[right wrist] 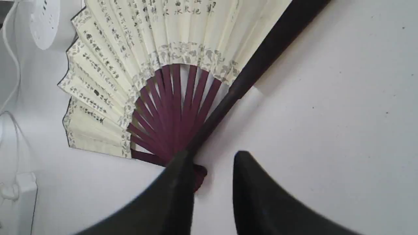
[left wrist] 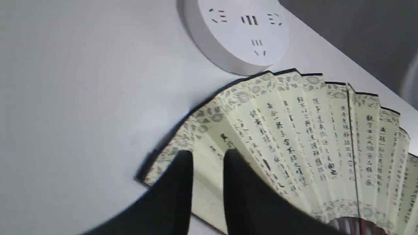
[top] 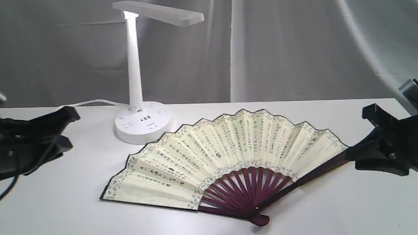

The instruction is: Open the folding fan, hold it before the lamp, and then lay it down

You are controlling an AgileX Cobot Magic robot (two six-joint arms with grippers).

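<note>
- Folding fan (top: 228,147): fully spread, flat on the table (top: 65,202), mid-table toward the front edge; lamp (top: 134,65) upright by the rear edge.
- Left gripper (left wrist: 209,155), right gripper (right wrist: 212,155): jaws slightly parted, pinching nothing.
- Laying-down looks complete (a judgement): lift your grippers straight up, the right one clear of the dark guard (top: 313,173).

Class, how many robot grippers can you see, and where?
2. Left gripper at the table's left side, apart from the folding fan; right gripper at the right, beside the fan's right end.
</note>
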